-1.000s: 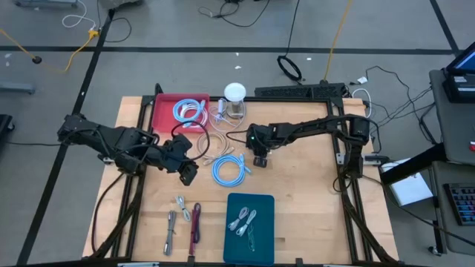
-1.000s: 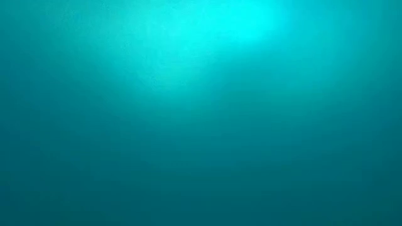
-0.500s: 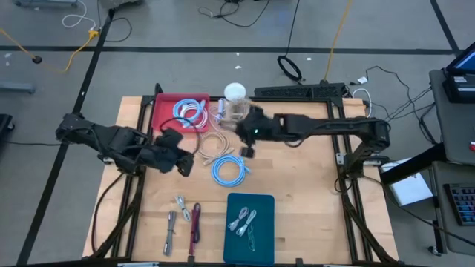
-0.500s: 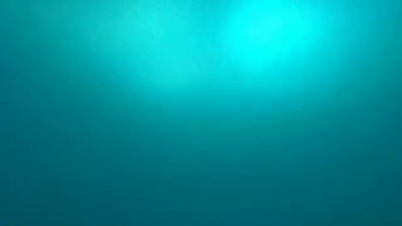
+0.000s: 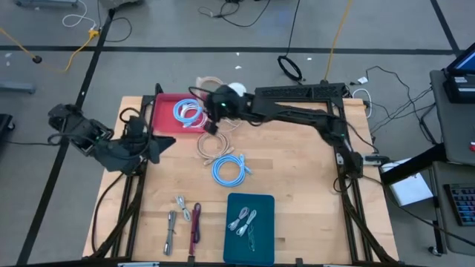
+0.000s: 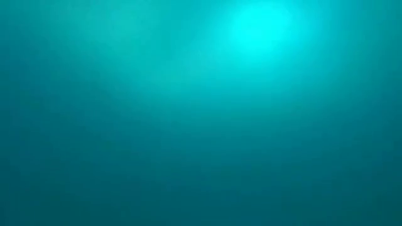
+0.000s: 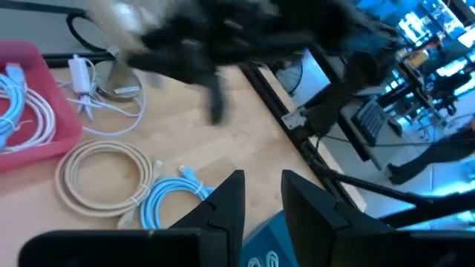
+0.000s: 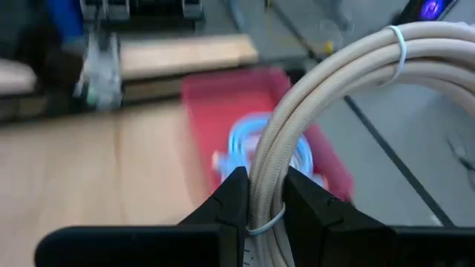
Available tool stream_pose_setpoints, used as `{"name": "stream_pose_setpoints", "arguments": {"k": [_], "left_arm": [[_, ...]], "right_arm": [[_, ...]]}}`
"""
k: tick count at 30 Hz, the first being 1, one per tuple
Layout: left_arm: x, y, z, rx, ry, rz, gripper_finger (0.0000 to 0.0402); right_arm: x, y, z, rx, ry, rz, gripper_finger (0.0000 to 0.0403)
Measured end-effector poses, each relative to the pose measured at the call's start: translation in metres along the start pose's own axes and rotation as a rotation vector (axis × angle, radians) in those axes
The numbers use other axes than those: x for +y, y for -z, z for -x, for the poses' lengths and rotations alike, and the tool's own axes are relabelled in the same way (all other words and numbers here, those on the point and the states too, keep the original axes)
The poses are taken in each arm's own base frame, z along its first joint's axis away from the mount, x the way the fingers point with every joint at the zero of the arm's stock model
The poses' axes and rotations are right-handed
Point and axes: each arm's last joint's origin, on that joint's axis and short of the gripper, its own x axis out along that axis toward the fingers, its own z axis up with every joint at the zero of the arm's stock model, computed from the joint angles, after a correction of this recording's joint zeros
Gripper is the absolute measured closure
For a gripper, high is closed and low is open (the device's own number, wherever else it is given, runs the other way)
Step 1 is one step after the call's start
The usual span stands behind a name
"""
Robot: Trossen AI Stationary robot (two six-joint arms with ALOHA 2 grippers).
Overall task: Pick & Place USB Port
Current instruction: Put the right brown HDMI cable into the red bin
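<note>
Grey floor [image 5: 148, 67] with dark lines, loose cables [image 5: 289, 68], wooden table [image 5: 297, 178]

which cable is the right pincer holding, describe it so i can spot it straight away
Start at the red tray on the table's far left part. At its right edge hangs the right pincer, shut on a coiled beige cable lifted above the tray. Unlike the beige coil lying flat on the wood and the blue coils, it is in the air, bound with thin ties.

Left tool [image 7: 261, 194] to the left of beige cable [image 7: 104, 176], blue cable [image 7: 172, 202].
</note>
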Motion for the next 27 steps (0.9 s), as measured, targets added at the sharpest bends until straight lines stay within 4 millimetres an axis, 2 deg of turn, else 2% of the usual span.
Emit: {"name": "stream_pose_setpoints", "arguments": {"k": [4,6,10,13,15,17,20,23,27], "left_arm": [[-0.004,0.006,-0.003,0.010,-0.007,-0.008,0.0312],[-0.007,0.011,-0.007,0.024,-0.023,-0.023,0.0312],[-0.001,0.021,-0.016,0.037,-0.144,-0.039,0.0312],[0.019,0.021,-0.019,0.001,-0.345,0.029,0.0312],[0.029,0.019,-0.020,-0.054,-0.425,0.129,0.0313],[0.043,0.014,-0.023,-0.084,-0.415,0.193,0.0324],[0.066,0.009,-0.028,-0.076,-0.420,0.249,0.0359],[0.093,0.015,-0.029,0.006,-0.435,0.289,0.0394],[0.126,0.026,-0.029,0.074,-0.356,0.365,0.0383]], "right_arm": [[-0.004,0.016,-0.032,0.038,-0.021,-0.023,0.0353],[-0.003,0.024,-0.041,0.064,-0.047,-0.045,0.0353],[0.006,0.031,-0.043,0.107,-0.080,-0.025,0.0353],[0.022,0.028,-0.039,0.097,-0.097,0.025,0.0353],[0.032,0.026,-0.030,0.115,-0.119,0.048,0.0353],[0.043,0.023,-0.019,0.128,-0.141,0.066,0.0353],[0.064,0.014,0.001,0.113,-0.159,0.103,0.0353],[0.087,0.012,0.025,0.146,-0.156,0.191,0.0353],[0.113,0.009,0.060,0.173,-0.156,0.270,0.0353]]}}
